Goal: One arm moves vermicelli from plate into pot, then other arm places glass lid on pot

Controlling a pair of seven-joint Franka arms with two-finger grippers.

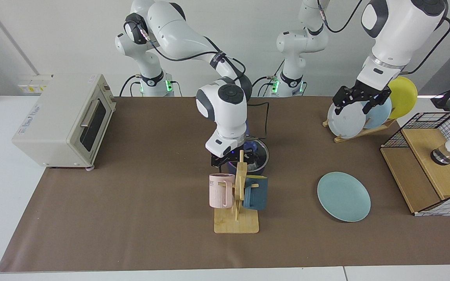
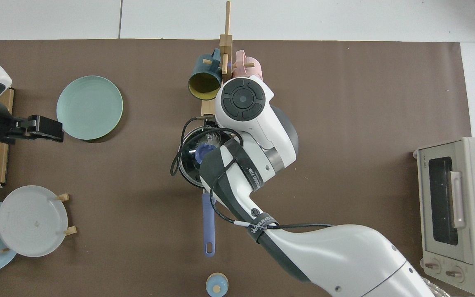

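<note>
On the far side of the brown mat sits the toaster oven (image 1: 63, 121), door shut, well away from the action. Moving in, the right arm reaches out from its base and bends down over the middle of the table. The right gripper (image 1: 233, 157) is low at the near rim of the pot (image 1: 263, 158), right behind the wooden mug stand (image 1: 237, 207); its fingers are apart, showing on either side of the stand. From above, the arm's big white wrist hides half the pot (image 2: 188, 163), but the glass lid (image 2: 194, 144) shows lying on the rim, its blue knob (image 2: 201, 155) peeping out beside the black forearm band. Pale threads of the vermicelli (image 2: 210, 138) show through the glass, inside the pot. The long blue handle (image 2: 209, 225) points away from the mug stand. The pink mug (image 1: 221, 190) and the dark teal mug (image 1: 255, 192) hang on the stand, just in front of the pot.

Further along, the teal plate (image 1: 343, 196) lies flat and bare on the mat. Above it, the left arm waits, the left gripper (image 1: 359, 103) hanging in the air with fingers spread apart, in front of the white plate (image 1: 346, 123) in the plate rack.
</note>
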